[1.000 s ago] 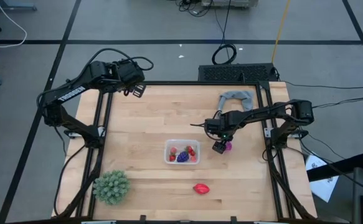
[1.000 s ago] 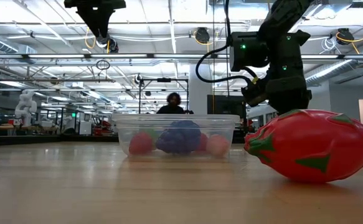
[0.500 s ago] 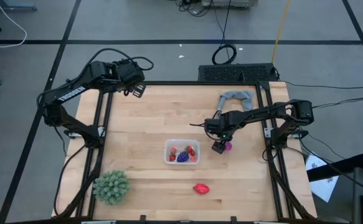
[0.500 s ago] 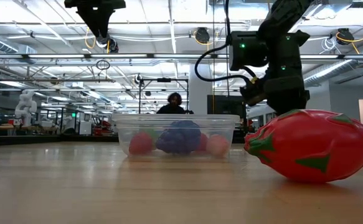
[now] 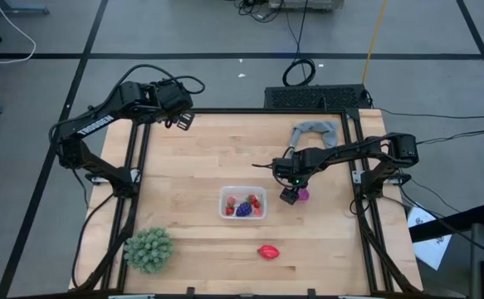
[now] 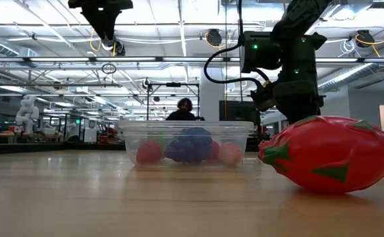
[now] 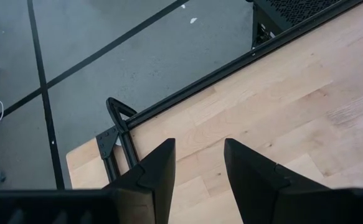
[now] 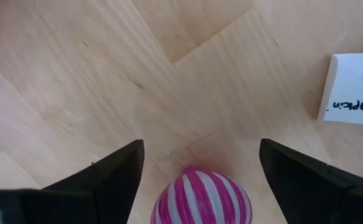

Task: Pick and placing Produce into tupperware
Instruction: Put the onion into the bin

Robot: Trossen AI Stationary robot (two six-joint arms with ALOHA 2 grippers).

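The clear tupperware point(image 5: 243, 203) sits mid-table and holds small red berries and a dark purple fruit point(image 6: 188, 146). To its right a magenta, white-striped fruit point(image 8: 201, 196) rests on the wood. My right gripper point(image 8: 201, 147) hangs open over it, pointing down, with one finger on each side and clear of it. The larger red oval fruit point(image 5: 267, 251) lies near the front edge; in the low view this oval point(image 6: 330, 155) hides my right fingertips. My left gripper point(image 7: 200, 168) waits, open, raised above the far left corner point(image 5: 182, 121).
A green spiky ball point(image 5: 149, 249) stands at the near left. A grey cloth ring point(image 5: 315, 130) lies at the far right. A white paper label point(image 8: 355, 87) lies on the wood near the magenta fruit. Bare wood spans the left and middle of the table.
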